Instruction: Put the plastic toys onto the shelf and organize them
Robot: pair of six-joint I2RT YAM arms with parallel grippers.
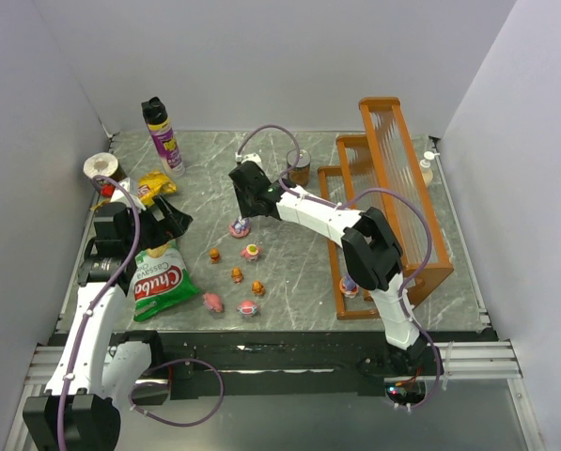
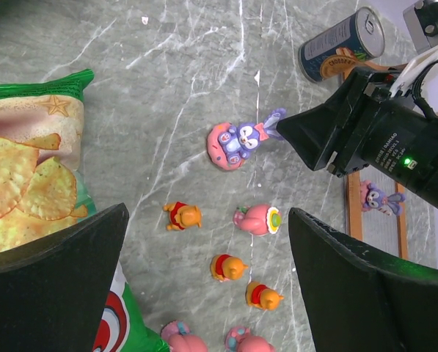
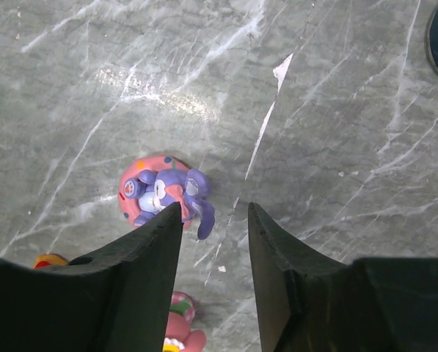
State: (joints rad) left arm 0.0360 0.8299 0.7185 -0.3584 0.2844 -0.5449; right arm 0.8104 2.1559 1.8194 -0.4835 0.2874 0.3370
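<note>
While its jaws stood apart with nothing between them, the right gripper (image 3: 215, 211) hung just beside the purple bunny toy (image 3: 160, 191) on the table (image 3: 336, 110); the pickup seemed in hand, likely needing a sideways shift before closing.

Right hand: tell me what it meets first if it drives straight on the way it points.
Probably the purple rabbit toy: it lies at one fingertip of the right hand, ears reaching into the gap. Otherwise the bare table; depth is unclear.
</note>
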